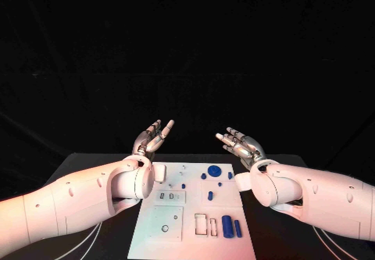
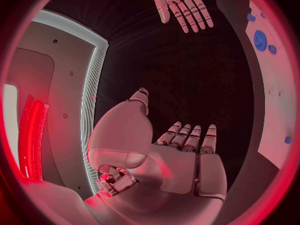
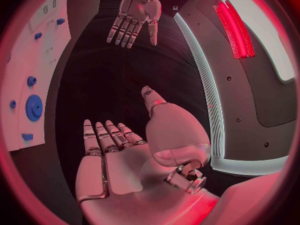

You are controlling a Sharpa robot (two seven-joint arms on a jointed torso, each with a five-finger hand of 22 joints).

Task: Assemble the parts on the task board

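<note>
**Both robot hands raised and empty, parts waiting on the board**

Starting at your left: the left robot hand point(image 1: 153, 138) is lifted beyond the far edge of the task board point(image 1: 168, 230), at about eleven o'clock from the board's centre, fingers spread and nothing in them. Held that way, it looks like a ready pose that keeps the board unobstructed, not a reach.

In the middle, the task board lies flat on the desk point(image 1: 94, 162) between the two forearms. A round blue gear point(image 1: 213, 171) sits near its far edge at about one o'clock, with small blue pieces point(image 1: 231, 175) beside it. A blue cylinder point(image 1: 227, 226) lies at about five o'clock, just beside the upright slots point(image 1: 201, 224). My guess is that the parts lie loose, so assembly looks unstarted.

On your right, the right robot hand point(image 1: 241, 143) mirrors the other at about one o'clock, palm inward, fingers apart, empty.

What you can't trust: both forearms cover the board's side edges, and the near edge is cut off. The small recesses at mid-board are too tiny to read, and whether the gear is seated cannot be told.
</note>
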